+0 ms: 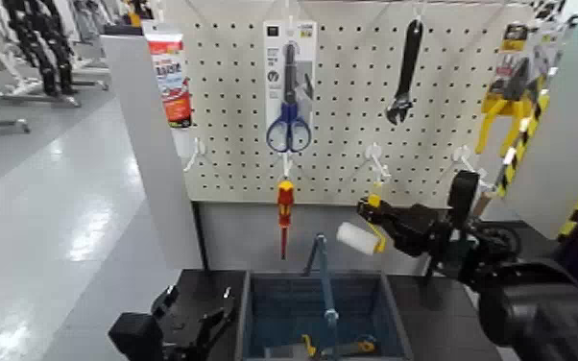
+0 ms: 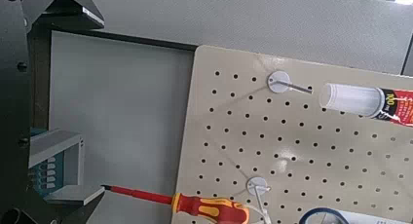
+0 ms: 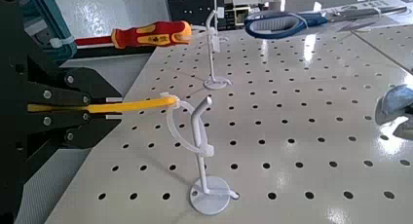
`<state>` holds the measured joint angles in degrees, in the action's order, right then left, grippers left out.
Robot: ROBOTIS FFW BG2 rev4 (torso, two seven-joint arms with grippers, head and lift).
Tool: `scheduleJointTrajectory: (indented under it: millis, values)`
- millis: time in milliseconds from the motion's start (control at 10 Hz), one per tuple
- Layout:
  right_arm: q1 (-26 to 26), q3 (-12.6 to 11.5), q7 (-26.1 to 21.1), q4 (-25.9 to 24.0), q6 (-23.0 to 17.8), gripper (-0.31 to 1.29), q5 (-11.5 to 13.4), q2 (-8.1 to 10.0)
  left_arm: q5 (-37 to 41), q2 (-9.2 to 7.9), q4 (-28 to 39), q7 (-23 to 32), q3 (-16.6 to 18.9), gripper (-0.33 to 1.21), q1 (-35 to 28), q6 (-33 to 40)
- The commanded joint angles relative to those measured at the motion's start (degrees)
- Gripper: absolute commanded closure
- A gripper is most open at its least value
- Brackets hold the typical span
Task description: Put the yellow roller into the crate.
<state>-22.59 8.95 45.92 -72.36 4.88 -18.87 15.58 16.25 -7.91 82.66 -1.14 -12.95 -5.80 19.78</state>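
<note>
My right gripper (image 1: pixel 377 219) is shut on the yellow roller (image 1: pixel 355 238) and holds it in front of the pegboard, its loop still on a white hook (image 3: pixel 200 136). The roller's white fluffy cylinder hangs above the crate's right rear corner. In the right wrist view the black fingers (image 3: pixel 68 83) clamp the yellow handle (image 3: pixel 117 107), whose tip is near the hook. The dark blue-grey crate (image 1: pixel 254 317) stands below at the bottom centre, with its upright blue handle bar (image 1: pixel 324 278). My left gripper (image 1: pixel 197 305) is open and empty, parked low to the left of the crate.
On the pegboard (image 1: pixel 350 106) hang blue scissors (image 1: pixel 288 130), a red-and-yellow screwdriver (image 1: pixel 284 204), a black wrench (image 1: pixel 405 72), yellow pliers (image 1: pixel 504 106) and a tube (image 1: pixel 172 82). A grey post (image 1: pixel 154 154) stands on the left. Small tools lie inside the crate.
</note>
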Motion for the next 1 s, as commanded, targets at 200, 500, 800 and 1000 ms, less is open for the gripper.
scheduleJointTrajectory:
  millis: [200,500,800,1000]
  values:
    - [4.57,-1.83,-0.04,-7.89,2.59,1.27,-1.08,-0.73,0.01,-0.09,0.05,0.0,0.03,0.11,-0.09,0.0]
    - [10.64,-6.23,-2.24,-18.43,7.51,1.27,-0.37,-1.61,0.01,-0.09,0.05,-0.18,-0.15,0.11,0.09,-0.26]
    - [16.97,-9.57,-3.38,-24.94,10.5,1.27,-0.29,-3.28,0.01,-0.27,0.05,-0.35,-0.32,0.11,0.17,-0.44]
    - [19.69,-10.8,-4.17,-25.73,11.2,1.27,-1.52,-4.07,0.01,-0.35,-0.04,-0.44,-0.5,0.11,0.35,-0.44]
